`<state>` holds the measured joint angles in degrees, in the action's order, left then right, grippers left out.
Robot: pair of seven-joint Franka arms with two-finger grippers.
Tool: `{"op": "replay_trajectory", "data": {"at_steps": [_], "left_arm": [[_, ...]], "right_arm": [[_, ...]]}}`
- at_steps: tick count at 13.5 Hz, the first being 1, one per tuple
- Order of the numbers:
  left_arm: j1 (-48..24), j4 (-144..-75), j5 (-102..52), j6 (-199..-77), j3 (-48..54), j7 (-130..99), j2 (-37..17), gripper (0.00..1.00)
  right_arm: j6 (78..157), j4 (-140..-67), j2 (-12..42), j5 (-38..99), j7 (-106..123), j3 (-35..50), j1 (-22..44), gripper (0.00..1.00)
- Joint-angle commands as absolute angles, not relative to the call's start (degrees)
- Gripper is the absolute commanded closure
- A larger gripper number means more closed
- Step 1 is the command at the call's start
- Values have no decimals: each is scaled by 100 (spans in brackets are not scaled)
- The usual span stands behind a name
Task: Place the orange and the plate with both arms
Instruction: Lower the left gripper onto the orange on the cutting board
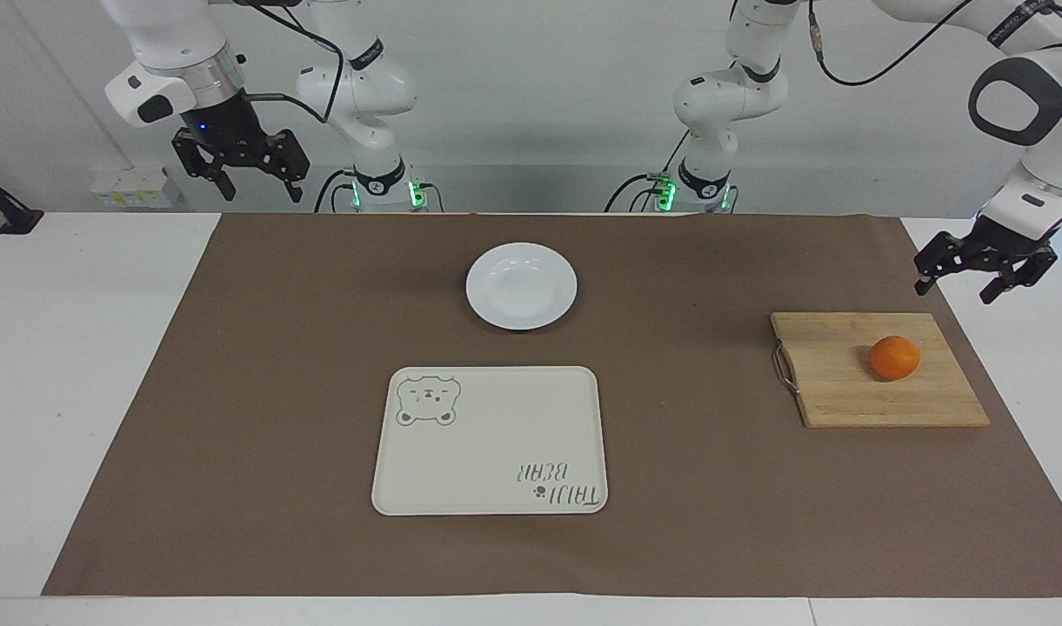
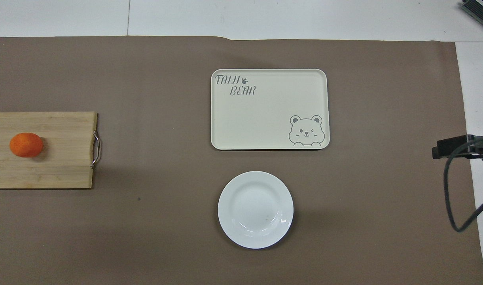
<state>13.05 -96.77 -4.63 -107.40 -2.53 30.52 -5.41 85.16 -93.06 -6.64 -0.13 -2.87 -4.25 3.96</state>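
Nothing placed yet: orange (image 1: 894, 357) on cutting board (image 1: 878, 369), plate (image 1: 521, 285) on counter (image 1: 235, 391) (tray (image 1: 490, 440) bare); left gripper (image 1: 985, 271) and right gripper (image 1: 239, 165) both spread, aloft.

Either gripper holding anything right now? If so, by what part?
Nothing held. Left gripper and right gripper are both open and empty; the orange sits on the cutting board, the plate untouched.

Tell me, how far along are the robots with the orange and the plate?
Nothing looks placed yet. The orange sits on the wooden board, and the plate lies bare on the brown mat, nearer the robots than the bear tray. The left end effector, open, hangs near the board; the right end effector waits, open. Both pickups remain.
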Motion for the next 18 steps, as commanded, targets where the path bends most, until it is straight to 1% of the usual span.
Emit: {"op": "replay_trajectory", "data": {"at_steps": [1,3,4,6,7,8,10,11,15,18], "left_arm": [[1529,-9922,-633,-11108,-202,3348,-632,0],[1564,-10150,-633,-11477,-202,3506,-755,0],[1669,-10230,-642,-11722,-193,3568,-921,0],[1696,-10633,-895,-12345,-193,3656,-1115,0],[1696,-10835,-914,-12575,-193,3708,-1125,0],[1696,-10959,-923,-12682,-193,3718,-1151,0],[1679,-11091,-949,-13076,-193,3718,-1370,0],[1653,-11127,-958,-13148,-193,3718,-1415,0],[1714,-11390,-958,-13096,-193,3718,-1301,0],[1723,-11391,-958,-13034,-202,3709,-1301,1]], "right_arm": [[8508,-9316,-686,-53,-149,-404,334,0],[8517,-9316,-686,-53,-149,-404,334,0],[8517,-9316,-686,-53,-149,-404,334,0],[8517,-9316,-686,-61,-149,-404,334,0],[8517,-9316,-686,-53,-149,-404,334,0],[8508,-9316,-686,-61,-149,-404,334,0],[8517,-9316,-686,-53,-149,-404,334,0],[8508,-9316,-686,-53,-149,-404,334,0],[8508,-9316,-686,-62,-149,-404,334,0],[8508,-9316,-686,-53,-149,-404,334,0]]}}
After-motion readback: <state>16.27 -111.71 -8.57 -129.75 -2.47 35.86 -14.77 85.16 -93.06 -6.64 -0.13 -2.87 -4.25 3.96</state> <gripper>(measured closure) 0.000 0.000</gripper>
